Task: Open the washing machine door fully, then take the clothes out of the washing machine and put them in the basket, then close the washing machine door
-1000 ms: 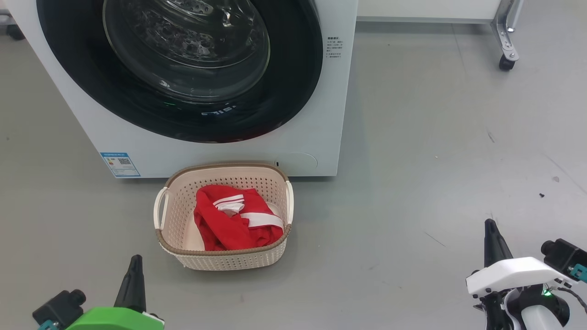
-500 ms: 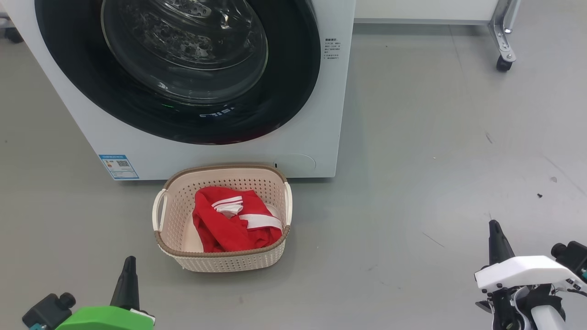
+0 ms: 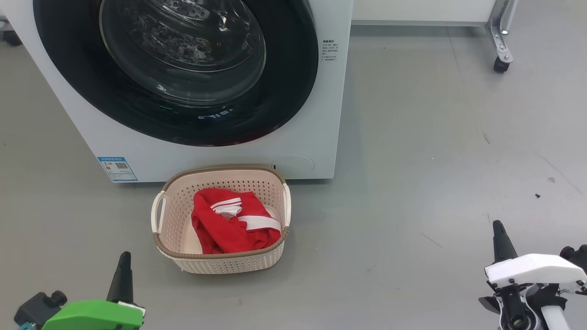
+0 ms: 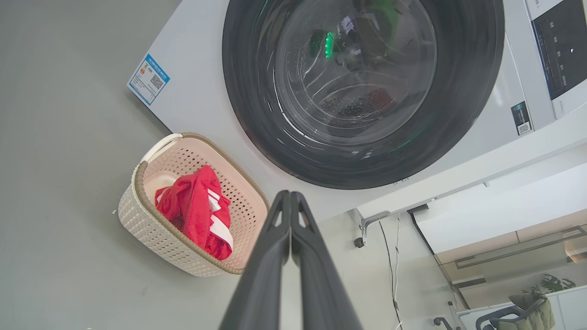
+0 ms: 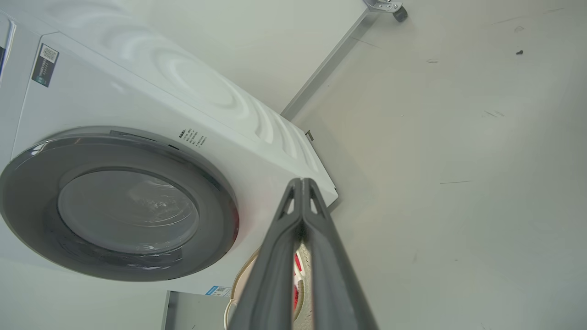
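Observation:
The white washing machine (image 3: 321,114) stands at the back with its round glossy black door (image 3: 293,91) lying flat against its front. The cream basket (image 3: 220,263) sits on the floor just before it, and the red clothes (image 3: 229,224) with white stripes lie inside. My left gripper (image 3: 124,259) is low at the near left, fingers pressed together and holding nothing. Far out at the near right, my right gripper (image 3: 497,228) is shut and empty too. The left wrist view has the door (image 4: 458,114), the basket (image 4: 151,224) and the clothes (image 4: 192,206). The right wrist view has the door (image 5: 27,183).
A metal frame leg on a castor (image 3: 500,64) stands at the back right on the grey floor. A blue label (image 3: 117,168) marks the machine's lower left corner. Small dark specks (image 3: 536,195) lie on the floor to the right.
Both grippers have moved slightly outward in the head view, while the whole picture has drifted a little down and left with the camera. Basket, clothes and door stay put.

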Controlling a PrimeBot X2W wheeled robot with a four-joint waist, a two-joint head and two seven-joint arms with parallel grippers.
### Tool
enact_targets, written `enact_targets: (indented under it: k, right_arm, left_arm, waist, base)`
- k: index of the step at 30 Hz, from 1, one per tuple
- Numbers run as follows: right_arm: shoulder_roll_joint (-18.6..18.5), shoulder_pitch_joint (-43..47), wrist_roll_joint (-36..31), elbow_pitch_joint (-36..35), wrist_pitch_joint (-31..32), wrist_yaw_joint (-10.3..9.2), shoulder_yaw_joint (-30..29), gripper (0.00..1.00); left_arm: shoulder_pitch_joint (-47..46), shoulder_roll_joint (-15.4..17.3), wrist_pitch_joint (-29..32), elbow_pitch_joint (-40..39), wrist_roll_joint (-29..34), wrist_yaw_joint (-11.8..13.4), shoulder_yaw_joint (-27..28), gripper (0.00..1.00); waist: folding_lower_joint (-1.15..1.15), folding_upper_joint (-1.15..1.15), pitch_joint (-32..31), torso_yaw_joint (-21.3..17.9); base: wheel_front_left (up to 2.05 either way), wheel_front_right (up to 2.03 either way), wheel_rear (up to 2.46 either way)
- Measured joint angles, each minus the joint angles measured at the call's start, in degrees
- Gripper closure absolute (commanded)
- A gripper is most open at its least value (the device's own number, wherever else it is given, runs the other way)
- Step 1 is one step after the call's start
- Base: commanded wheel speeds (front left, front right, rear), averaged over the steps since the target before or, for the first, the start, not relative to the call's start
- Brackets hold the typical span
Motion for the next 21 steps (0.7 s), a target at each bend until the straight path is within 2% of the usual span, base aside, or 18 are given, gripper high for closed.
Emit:
enact_targets:
  k: [21]
  right_arm:
    - [0.40,-0.59,12.32,-0.30,3.14,0.83,-2.49,1.00]
  left_arm:
    - [-1.19,0.00,3.09,0.03,-10.66,0.00,1.96,1.00]
  waist:
    - [0.00,0.00,-0.41,-0.43]
  base:
    - [0.00,0.00,0.00]
